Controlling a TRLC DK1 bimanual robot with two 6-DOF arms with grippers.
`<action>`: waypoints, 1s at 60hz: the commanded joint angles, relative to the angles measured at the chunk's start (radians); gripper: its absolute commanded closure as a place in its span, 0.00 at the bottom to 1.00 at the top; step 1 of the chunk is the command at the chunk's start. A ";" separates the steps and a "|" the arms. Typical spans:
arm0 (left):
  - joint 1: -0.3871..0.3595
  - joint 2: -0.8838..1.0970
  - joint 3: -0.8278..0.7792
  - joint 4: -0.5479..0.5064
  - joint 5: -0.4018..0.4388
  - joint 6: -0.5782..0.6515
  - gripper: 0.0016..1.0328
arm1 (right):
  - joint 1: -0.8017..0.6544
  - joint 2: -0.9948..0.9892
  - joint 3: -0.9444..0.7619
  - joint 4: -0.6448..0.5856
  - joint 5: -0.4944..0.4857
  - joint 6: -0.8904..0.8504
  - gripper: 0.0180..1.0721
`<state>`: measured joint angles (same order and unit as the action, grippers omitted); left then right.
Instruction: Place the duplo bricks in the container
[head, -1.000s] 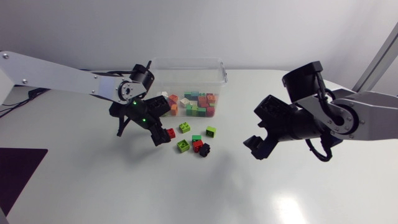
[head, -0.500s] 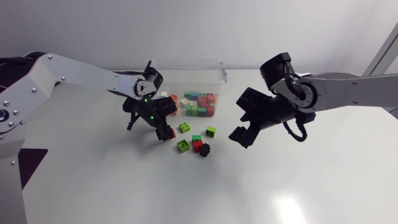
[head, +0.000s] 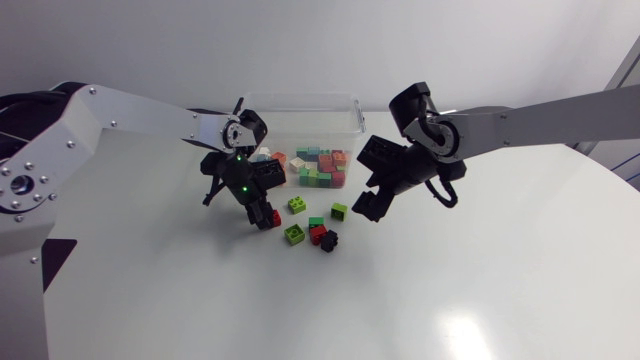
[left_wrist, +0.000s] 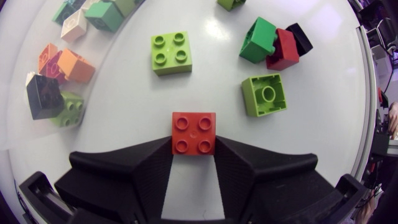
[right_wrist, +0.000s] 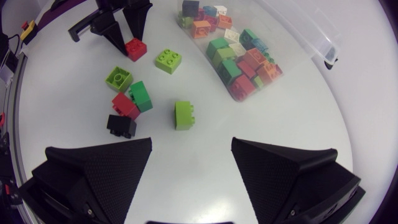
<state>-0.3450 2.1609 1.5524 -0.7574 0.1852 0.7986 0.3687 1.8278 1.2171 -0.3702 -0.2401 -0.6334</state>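
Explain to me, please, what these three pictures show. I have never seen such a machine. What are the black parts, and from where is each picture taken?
This is a robot with a left arm and a right arm at a white table. One picture looks down from above. The other two come from a camera on each arm's wrist, so the black wedges at the lower edge are that arm's own tool. The left tool pinches a red brick from both sides. The right tool is open and holds nothing. A few loose bricks, among them a lime brick and a black brick, lie on the table beside a clear container with many bricks inside.
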 joint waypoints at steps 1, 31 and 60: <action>-0.008 -0.030 0.031 -0.037 0.002 0.039 0.66 | 0.009 0.070 0.058 -0.026 -0.007 -0.029 0.14; 0.032 -0.250 0.130 -0.172 0.056 0.028 0.66 | 0.061 0.275 0.233 -0.098 0.012 -0.060 0.43; 0.115 -0.177 0.480 -0.218 0.189 -0.141 0.66 | 0.081 0.373 0.331 -0.184 0.033 -0.078 0.77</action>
<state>-0.2478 1.9350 1.9598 -0.9707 0.3580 0.7086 0.4446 2.1738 1.5311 -0.5297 -0.2089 -0.6857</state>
